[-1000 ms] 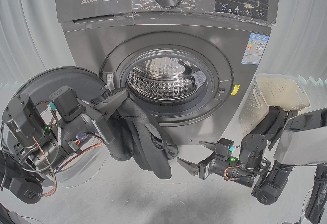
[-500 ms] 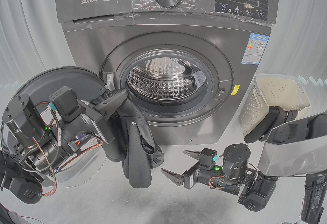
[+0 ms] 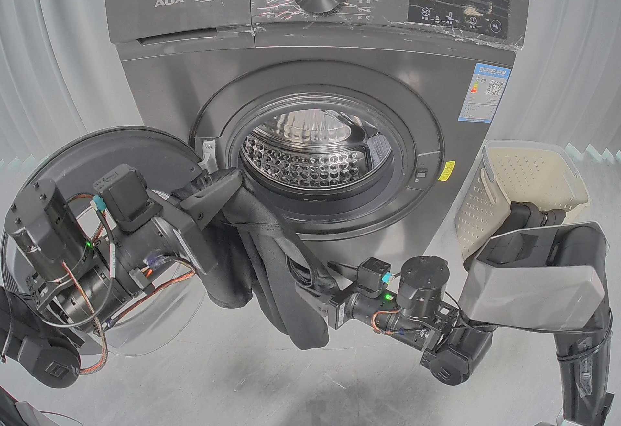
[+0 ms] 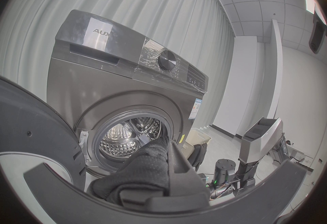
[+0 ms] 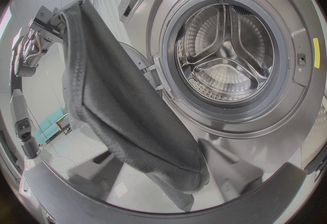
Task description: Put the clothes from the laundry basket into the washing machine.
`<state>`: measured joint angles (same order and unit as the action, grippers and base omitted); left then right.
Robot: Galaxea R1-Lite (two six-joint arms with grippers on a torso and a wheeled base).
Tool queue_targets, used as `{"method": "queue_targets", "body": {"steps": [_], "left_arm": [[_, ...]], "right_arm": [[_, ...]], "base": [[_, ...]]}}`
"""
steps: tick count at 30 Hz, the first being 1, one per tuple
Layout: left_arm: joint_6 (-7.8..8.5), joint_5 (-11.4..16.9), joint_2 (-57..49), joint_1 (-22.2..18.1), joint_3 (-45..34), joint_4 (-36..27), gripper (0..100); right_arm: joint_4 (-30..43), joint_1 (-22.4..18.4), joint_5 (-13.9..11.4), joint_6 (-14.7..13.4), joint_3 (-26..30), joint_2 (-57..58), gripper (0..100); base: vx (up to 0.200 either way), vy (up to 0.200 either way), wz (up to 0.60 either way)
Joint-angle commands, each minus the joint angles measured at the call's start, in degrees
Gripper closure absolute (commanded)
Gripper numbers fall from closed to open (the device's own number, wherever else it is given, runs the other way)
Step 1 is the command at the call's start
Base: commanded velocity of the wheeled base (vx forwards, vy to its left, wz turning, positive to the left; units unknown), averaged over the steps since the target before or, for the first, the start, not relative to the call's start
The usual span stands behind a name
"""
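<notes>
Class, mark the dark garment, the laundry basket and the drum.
dark garment (image 3: 255,252): head view, hanging fold.
laundry basket (image 3: 537,175): head view, inside wall.
drum (image 5: 218,78): right wrist view, rear wall.

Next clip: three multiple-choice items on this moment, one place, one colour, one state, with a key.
1. Where is the laundry basket relative to the washing machine? A) on top B) beside it, robot's right C) beside it, robot's left
2. Colour of the garment in the left tool? A) white B) red C) dark grey
3. State of the door? A) shut B) open, drum empty C) open, drum full
Key: 1 B, it stands right of the machine's front. 2 C, the hanging cloth is dark grey. 3 B, the door is swung aside and the drum shows bare metal.
</notes>
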<state>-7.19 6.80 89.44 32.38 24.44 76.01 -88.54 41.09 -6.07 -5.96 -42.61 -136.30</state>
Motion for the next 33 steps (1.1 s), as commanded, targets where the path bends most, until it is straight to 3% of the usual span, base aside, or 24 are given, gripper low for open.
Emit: {"method": "queue_targets", "body": {"steps": [1, 18, 20, 23, 33], "left_arm": [[-0.01, 0.0, 0.0, -0.1, -0.1, 0.0, 100], [-0.01, 0.1, 0.0, -0.3, -0.3, 0.0, 100], [-0.01, 0.0, 0.0, -0.4, -0.3, 0.0, 100], [-0.01, 0.0, -0.1, -1.1, -0.2, 0.1, 100], [-0.01, -0.1, -0.6, -2.0, -0.3, 0.0, 100]], "right_arm": [[-0.1, -0.8, 0.0, -0.1, -2.7, -3.0, 100], [-0.1, 0.0, 0.9, 0.0, 2.1, 4.2, 100], [-0.1, -0.3, 2.6, -0.1, 2.3, 6.2, 100], [0.0, -1.1, 4.8, -1.1, 5.1, 11.8, 100], [0.0, -8.0, 5.3, -1.5, 16.5, 29.8, 100]], "base": [[0.000, 0.000, 0.00], [0.000, 0.000, 0.00], [0.000, 0.000, 0.00], [0.000, 0.000, 0.00], [0.000, 0.000, 0.00]]}}
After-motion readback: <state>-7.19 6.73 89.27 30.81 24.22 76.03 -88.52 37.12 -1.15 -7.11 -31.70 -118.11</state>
